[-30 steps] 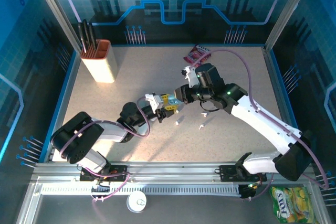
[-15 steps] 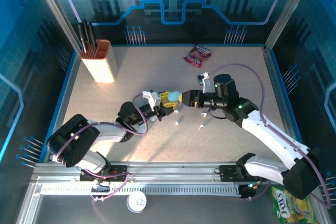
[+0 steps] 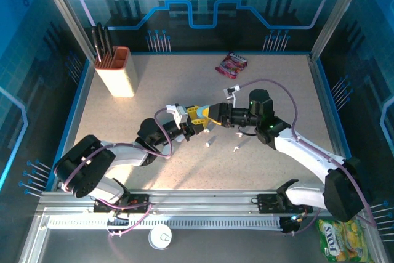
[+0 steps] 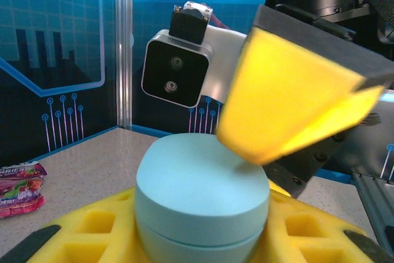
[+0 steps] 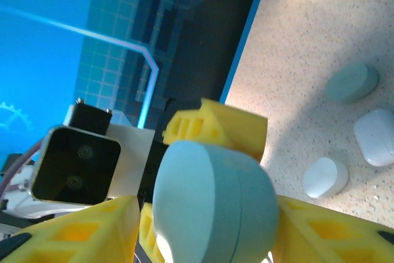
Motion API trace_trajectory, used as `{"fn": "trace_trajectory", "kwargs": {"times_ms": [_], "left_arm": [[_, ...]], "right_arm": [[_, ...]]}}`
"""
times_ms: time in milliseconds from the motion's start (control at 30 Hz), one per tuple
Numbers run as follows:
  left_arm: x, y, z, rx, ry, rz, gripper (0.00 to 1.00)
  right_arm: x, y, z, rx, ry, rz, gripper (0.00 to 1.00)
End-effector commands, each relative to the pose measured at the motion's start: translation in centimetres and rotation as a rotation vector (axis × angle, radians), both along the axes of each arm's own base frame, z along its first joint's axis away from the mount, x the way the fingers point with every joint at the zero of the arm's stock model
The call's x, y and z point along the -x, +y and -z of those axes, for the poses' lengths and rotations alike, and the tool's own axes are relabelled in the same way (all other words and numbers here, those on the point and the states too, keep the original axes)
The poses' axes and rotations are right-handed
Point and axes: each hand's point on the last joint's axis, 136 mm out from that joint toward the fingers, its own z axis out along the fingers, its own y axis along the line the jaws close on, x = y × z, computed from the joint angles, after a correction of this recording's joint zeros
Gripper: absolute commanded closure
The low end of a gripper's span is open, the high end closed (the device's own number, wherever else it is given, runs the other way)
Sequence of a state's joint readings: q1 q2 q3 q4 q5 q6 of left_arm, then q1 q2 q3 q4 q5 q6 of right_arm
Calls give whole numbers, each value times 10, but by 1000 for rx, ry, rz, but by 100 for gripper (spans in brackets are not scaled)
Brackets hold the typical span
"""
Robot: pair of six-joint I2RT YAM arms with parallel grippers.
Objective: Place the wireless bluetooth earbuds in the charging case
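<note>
Left gripper [image 3: 196, 117] is clamped on the blue case [image 4: 203, 195], lid outward. Right gripper [image 3: 217, 115] straddles it, jaws spread, one pad touching the lid; pinching or not, can't tell. Earbuds [image 3: 209, 144] lie loose on the table [image 3: 154, 90] below. Looks like the opening step: next, that lid needs prising up.

From my remote station I see a tan knife block [image 3: 117, 72] holding dark-handled knives [image 3: 101, 35] at the far left of the speckled desk [image 3: 154, 90], a red snack packet [image 3: 232, 64] lying near its far edge, and, off its near edge, a white disc [image 3: 160, 236] and a yellow-green bag [image 3: 343, 239].
</note>
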State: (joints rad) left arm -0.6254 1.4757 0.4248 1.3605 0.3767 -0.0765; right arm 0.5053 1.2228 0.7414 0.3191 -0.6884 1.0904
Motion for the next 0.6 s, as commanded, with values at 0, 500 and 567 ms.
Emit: {"fn": "trace_trajectory", "kwargs": {"times_ms": [0,500,567], "left_arm": [[9,0,-23,31,-88,28,67],[2,0,-10,-1,-85,-7,38],[2,2,-8,-6,-86,-13,24]], "right_arm": [[-11,-11,-8,-54,8,56,43],[-18,-17,0,-45,19,79,79],[-24,-24,9,-18,21,107,79]]}}
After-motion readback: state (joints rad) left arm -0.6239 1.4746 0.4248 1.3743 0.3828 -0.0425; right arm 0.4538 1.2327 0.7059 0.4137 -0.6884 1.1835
